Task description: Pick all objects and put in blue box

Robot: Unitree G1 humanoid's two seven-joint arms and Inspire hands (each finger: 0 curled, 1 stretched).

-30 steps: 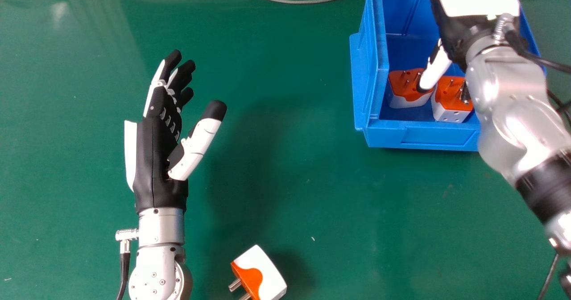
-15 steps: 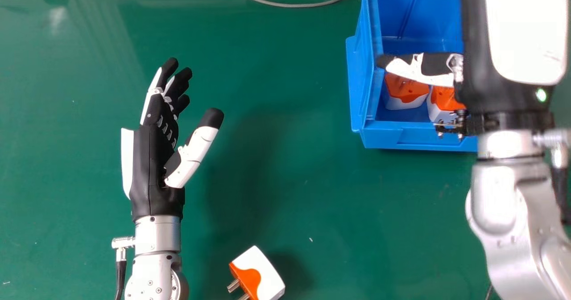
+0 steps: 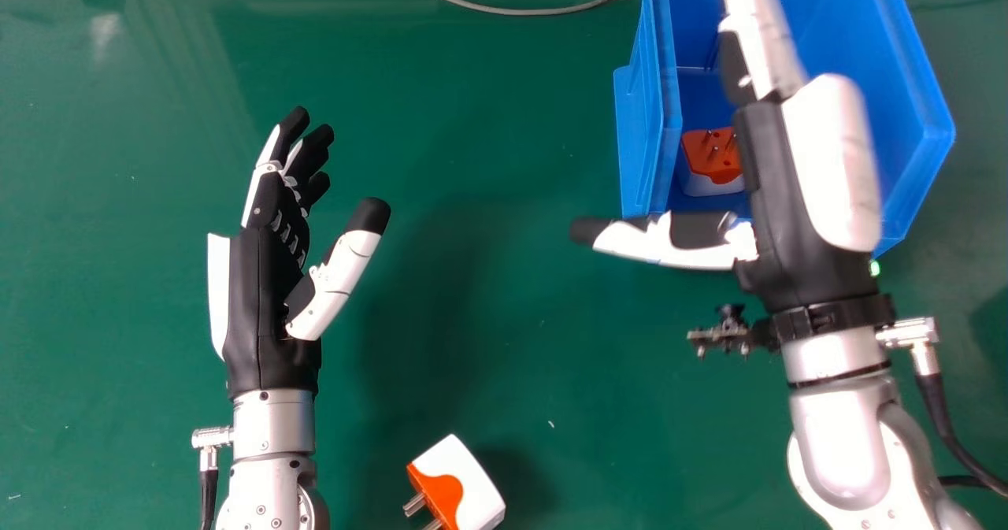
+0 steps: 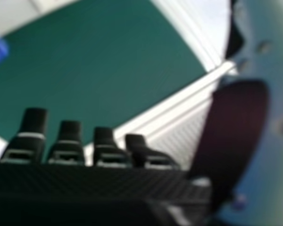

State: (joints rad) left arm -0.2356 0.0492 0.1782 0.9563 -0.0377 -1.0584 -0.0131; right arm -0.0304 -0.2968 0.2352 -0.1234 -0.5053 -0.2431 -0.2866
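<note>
Preferably, with right hand (image 3: 803, 223) and left hand (image 3: 268, 302) empty, fingers extended, grip the likely light, rigid adapter (image 3: 463, 483) by its white casing (image 3: 482, 498).

Blue box (image 3: 906, 113), green table (image 3: 504, 341), orange-and-white adapter (image 3: 468, 481)

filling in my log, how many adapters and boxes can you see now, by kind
orange-and-white adapters: 2
blue box: 1
total: 3
The right hand covers part of the box's inside, so more may lie there.
</note>
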